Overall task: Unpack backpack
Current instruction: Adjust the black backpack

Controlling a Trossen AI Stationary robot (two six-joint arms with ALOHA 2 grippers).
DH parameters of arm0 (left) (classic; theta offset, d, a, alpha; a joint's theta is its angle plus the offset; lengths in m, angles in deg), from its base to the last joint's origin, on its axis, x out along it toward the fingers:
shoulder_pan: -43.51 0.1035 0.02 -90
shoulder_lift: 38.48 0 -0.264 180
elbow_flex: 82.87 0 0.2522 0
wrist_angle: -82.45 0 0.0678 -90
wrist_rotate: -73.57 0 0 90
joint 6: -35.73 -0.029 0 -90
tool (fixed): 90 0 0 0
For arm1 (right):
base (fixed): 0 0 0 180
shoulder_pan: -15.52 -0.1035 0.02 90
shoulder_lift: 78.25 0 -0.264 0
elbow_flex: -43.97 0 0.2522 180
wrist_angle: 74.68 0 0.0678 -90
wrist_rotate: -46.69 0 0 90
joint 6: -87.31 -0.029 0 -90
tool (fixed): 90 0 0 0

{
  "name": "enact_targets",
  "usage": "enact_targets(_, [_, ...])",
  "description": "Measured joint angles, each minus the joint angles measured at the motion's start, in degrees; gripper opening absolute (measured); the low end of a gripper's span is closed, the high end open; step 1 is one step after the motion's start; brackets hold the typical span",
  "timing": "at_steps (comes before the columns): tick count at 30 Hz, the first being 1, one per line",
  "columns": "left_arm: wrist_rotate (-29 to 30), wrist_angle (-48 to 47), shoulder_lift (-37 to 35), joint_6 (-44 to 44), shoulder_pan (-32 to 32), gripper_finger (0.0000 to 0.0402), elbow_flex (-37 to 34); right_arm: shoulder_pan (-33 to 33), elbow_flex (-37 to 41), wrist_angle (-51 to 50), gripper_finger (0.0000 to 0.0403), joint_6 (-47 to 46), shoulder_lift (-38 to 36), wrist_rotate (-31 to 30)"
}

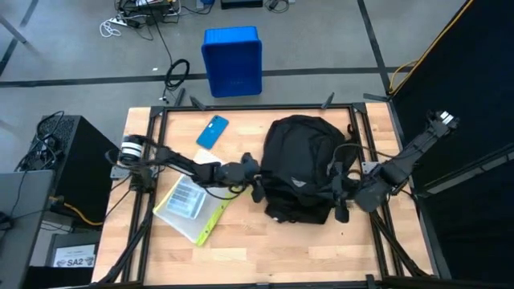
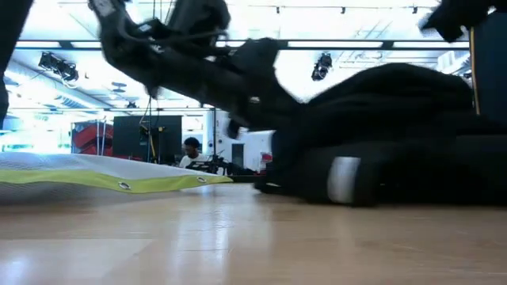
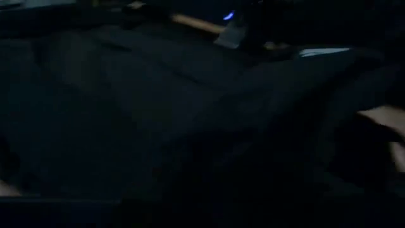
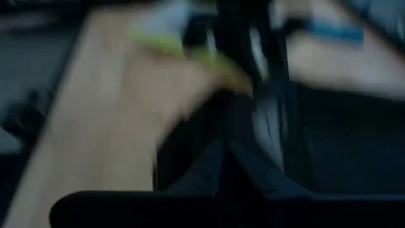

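Note:
The black backpack [image 1: 301,164] lies flat in the middle of the table; in the low view it is the dark mound [image 2: 396,134] on the right. My left gripper [image 1: 255,181] reaches in level from the table's left and is right at the backpack's left side; its wrist view shows mostly dark fabric [image 3: 158,107]. My right gripper [image 1: 344,197] is at the backpack's right near side, slanting down, and its fingers [image 4: 224,166] are shut. My right gripper is shut beside the backpack's right near edge [image 1: 331,193]. The wrist view is blurred, and I cannot tell whether any fabric or strap is between its fingers.
A clear pouch with a yellow-green edge [image 1: 191,207] lies on the table under the left arm, and a blue flat thing [image 1: 212,132] lies farther back on the left. A blue plastic bin [image 1: 233,60] stands on the floor beyond the far edge. Bare wood shows along the near edge [image 1: 265,257].

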Motion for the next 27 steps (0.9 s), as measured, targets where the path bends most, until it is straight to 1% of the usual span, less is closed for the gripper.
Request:
enact_targets(1, [-3.08,1.88,2.10,0.01,0.25,0.0160,1.74,0.30,0.26,4.60,0.0004,4.31,0.11,-0.25])
enact_targets(4, [-15.64,4.93,6.51,-1.79,0.80,0.0160,7.81,1.05,1.58,18.13,0.0009,16.45,1.77,0.00])
enact_targets(5, [-19.73,4.60,6.64,-2.32,0.82,0.0160,9.28,1.31,1.76,21.46,0.0010,19.51,2.66,0.38])
enact_targets(7, [-24.71,4.20,6.21,-2.31,0.78,0.0159,11.66,1.91,1.76,26.95,0.0013,23.92,4.68,1.34])
enact_targets(9, [-27.32,4.04,3.43,-1.54,0.76,0.0157,11.86,2.28,1.76,30.97,0.0015,26.89,6.56,2.76])
enact_targets(11, [-27.55,3.50,-0.15,-2.30,0.69,0.0156,11.14,2.79,1.76,34.39,0.0016,28.77,8.73,5.06])
enact_targets(13, [-26.47,1.05,-4.84,-4.33,0.37,0.0156,9.69,2.87,1.78,36.00,0.0018,29.83,10.59,7.21])
enact_targets(15, [-23.45,-3.62,-10.30,-7.04,-0.72,0.0156,7.98,2.87,1.76,39.09,0.0018,30.00,12.78,8.89])
enact_targets(17, [-17.44,-9.04,-16.09,-10.76,-2.54,0.0156,6.60,2.82,1.76,41.46,0.0017,30.38,15.39,9.16])
enact_targets(18, [-12.98,-11.92,-18.94,-12.63,-3.81,0.0156,5.87,3.05,1.76,43.20,0.0016,30.49,17.05,9.12])
enact_targets(21, [3.08,-22.92,-25.38,-15.93,-8.79,0.0156,4.83,4.82,1.76,48.37,0.0013,31.38,22.53,9.15])
enact_targets(24, [15.73,-35.14,-28.60,-13.98,-14.10,0.0156,4.52,8.10,1.60,49.97,0.0012,31.11,28.63,9.47])
enact_targets(27, [24.01,-44.30,-29.08,-8.09,-18.66,0.0156,4.49,12.13,0.71,50.00,0.0015,30.00,34.37,10.53])
